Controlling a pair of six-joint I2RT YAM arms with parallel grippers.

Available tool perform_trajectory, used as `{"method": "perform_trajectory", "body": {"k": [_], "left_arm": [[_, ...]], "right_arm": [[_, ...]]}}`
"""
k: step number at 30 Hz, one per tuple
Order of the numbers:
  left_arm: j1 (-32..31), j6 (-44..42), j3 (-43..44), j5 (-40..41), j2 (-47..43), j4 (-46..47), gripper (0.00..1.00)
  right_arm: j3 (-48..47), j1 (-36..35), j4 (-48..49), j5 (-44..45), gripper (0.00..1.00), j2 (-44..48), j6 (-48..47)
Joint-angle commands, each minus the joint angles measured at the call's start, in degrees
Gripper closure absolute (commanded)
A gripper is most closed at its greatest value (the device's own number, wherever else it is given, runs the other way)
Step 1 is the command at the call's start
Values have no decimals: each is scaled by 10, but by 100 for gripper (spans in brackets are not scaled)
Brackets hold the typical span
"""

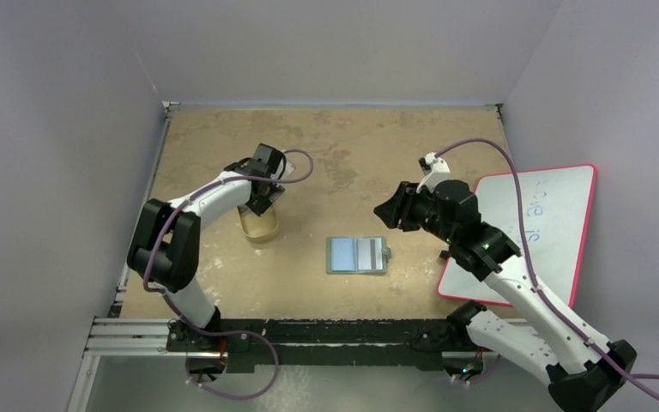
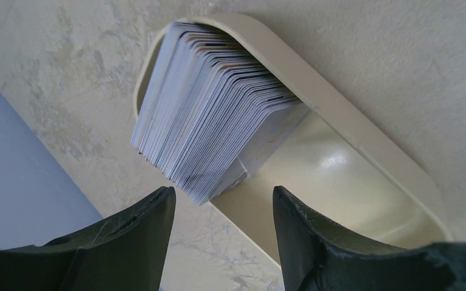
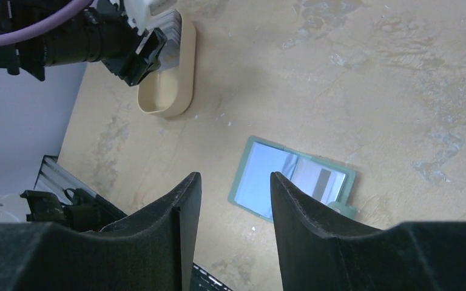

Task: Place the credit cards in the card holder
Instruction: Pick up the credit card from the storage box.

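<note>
The card holder lies open flat at the table's middle, grey-green rim, bluish clear pockets; a card with a dark stripe sits in its right pocket. It also shows in the right wrist view. A stack of several grey-silver credit cards stands on edge in the tan oval tray. My left gripper is open and empty, just above the stack's near edge, over the tray. My right gripper is open and empty, held above the table to the right of the holder.
A pink-edged whiteboard lies at the right under my right arm. Grey walls close the table on the left, back and right. A metal rail runs along the near edge.
</note>
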State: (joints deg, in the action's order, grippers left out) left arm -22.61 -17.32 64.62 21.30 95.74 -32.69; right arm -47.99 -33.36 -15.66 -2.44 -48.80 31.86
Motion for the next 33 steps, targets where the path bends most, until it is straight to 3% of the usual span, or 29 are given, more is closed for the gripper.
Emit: {"method": "perform_trajectory", "body": {"k": [1, 7, 11, 22, 29, 33], "left_arm": [[5, -60, 12, 41, 18, -1, 40], [5, -67, 3, 118, 38, 62, 42], [5, -68, 2, 124, 38, 82, 48], [5, -79, -5, 108, 17, 86, 74], [5, -63, 15, 98, 16, 43, 98], [5, -21, 44, 64, -5, -14, 100]], "right_arm": [[-17, -2, -8, 12, 51, 13, 0], [-26, -2, -14, 24, 51, 16, -1], [-24, -2, -13, 33, 51, 23, 0], [-10, -2, -8, 34, 50, 29, 3], [-4, -3, -5, 35, 50, 33, 4], [0, -2, -2, 27, 50, 33, 9]]}}
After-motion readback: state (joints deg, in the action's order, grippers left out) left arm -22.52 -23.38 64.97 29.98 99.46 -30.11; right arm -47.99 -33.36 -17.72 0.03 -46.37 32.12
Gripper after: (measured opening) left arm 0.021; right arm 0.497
